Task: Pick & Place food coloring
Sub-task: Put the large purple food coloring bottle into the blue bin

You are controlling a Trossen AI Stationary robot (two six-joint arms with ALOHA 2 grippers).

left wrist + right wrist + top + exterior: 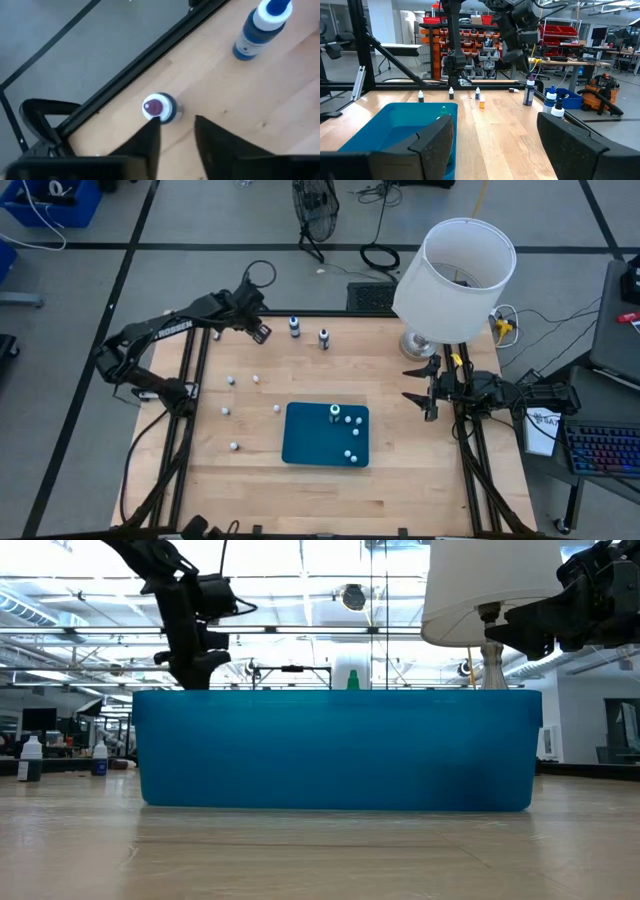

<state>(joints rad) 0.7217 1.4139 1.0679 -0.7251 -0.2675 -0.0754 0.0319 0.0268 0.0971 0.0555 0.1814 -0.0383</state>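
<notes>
Food coloring bottles (231, 380), tiny dark cylinders with whitish caps, stand upright with their long axes vertical, scattered over the left-centre of the pale wooden bench (420, 470) in the high view; others stand in the smooth, rounded-corner blue bin (305, 442) at lower centre. Two larger bottles (294, 328) with blue and dark caps stand near the top edge of the bench.

At the upper left of the high view, the left claw (258, 330) hangs over the bench edge. In its wrist view, its dark fingers (145, 145) are slightly parted with nothing between them, one tip just beside a small bottle (159, 107) seen cap-on.

The right claw (420, 390) waits at the right edge below the white lampshade (455, 275), spread wide and empty.
</notes>
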